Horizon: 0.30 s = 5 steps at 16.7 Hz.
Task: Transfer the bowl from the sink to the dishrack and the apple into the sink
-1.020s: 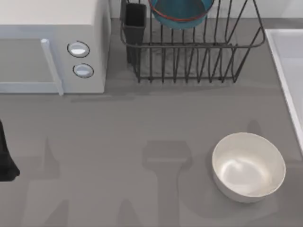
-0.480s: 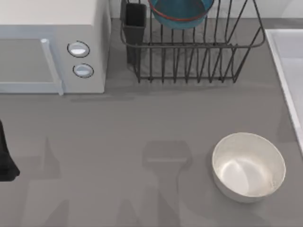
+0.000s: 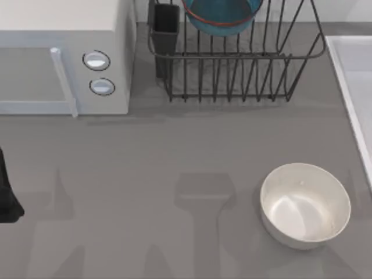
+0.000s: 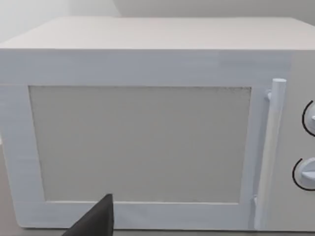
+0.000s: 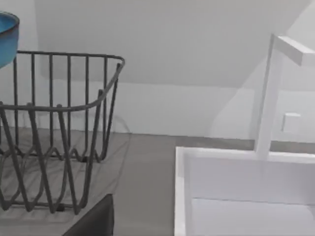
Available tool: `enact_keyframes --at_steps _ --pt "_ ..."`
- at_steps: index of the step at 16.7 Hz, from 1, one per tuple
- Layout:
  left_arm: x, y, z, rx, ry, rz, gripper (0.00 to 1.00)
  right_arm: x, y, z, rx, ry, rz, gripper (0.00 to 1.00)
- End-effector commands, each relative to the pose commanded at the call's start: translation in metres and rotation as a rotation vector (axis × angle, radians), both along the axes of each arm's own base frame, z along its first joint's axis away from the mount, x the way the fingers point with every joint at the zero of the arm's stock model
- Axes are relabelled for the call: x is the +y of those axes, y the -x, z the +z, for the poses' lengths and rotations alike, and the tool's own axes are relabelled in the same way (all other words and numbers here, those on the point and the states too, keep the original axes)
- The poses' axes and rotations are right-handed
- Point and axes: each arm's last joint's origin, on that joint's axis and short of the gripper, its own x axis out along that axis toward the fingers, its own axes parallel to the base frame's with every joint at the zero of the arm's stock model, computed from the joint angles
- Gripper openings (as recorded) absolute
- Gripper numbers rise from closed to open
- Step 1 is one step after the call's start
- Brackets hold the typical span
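Observation:
The teal-blue bowl [image 3: 221, 14] with its orange-red rim rests in the dark wire dishrack [image 3: 238, 58] at the back middle; its edge [image 5: 7, 37] also appears in the right wrist view above the rack's bars [image 5: 59, 123]. The pale sink [image 3: 354, 87] runs along the right edge, and its white wall [image 5: 246, 177] stands close in the right wrist view. The apple is out of view. A dark part of my left arm [image 3: 7, 192] sits at the table's left edge, facing the microwave. A dark tip of my right gripper [image 5: 96, 219] points between rack and sink.
A white microwave [image 3: 64, 58] with two round knobs fills the back left, its door [image 4: 142, 142] close in the left wrist view. A glossy white bowl [image 3: 305, 203] stands at the front right near the sink. A black cutlery cup [image 3: 166, 29] marks the rack's left corner.
A faint shadow near the white bowl and the sink's edge has slid to the right. The bowls, the rack and my left arm have not moved.

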Motion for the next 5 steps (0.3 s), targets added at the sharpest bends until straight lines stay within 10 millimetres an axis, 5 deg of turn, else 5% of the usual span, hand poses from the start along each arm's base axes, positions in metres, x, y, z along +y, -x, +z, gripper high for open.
enact_keyframes --at_steps 5 --pt "0.0000 0.0000 0.0000 0.000 0.000 0.000 1.00 -0.0012 0.0020 -0.0069 0.013 -0.033 -0.047 1.00"
